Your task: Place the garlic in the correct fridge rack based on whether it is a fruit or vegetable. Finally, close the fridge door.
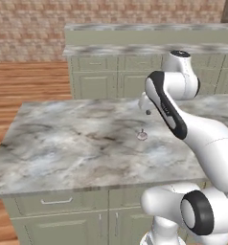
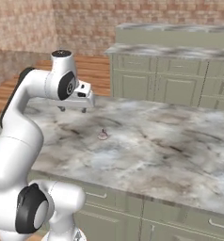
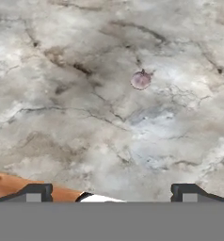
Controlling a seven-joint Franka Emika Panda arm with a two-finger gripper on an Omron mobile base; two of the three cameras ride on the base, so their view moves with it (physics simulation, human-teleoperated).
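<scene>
Garlic (image 3: 140, 79) lies mid-counter (image 1: 63, 148) (far from edges); gripper (image 2: 72, 109) hovers above, fingers apart, holding nothing.

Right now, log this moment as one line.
garlic: alone on marble counter | tool: open, empty, above counter, short of garlic | grasp: not yet

A grey-veined marble island counter (image 1: 63, 143) carries a single small pinkish garlic (image 1: 142, 136), sitting upright near its middle.

Both base views look forward and down over the marble counter (image 1: 77, 143) from behind the arm, sharing the garlic (image 1: 142, 136) near centre. The hand view looks down closely, garlic toward 1 o'clock.
</scene>
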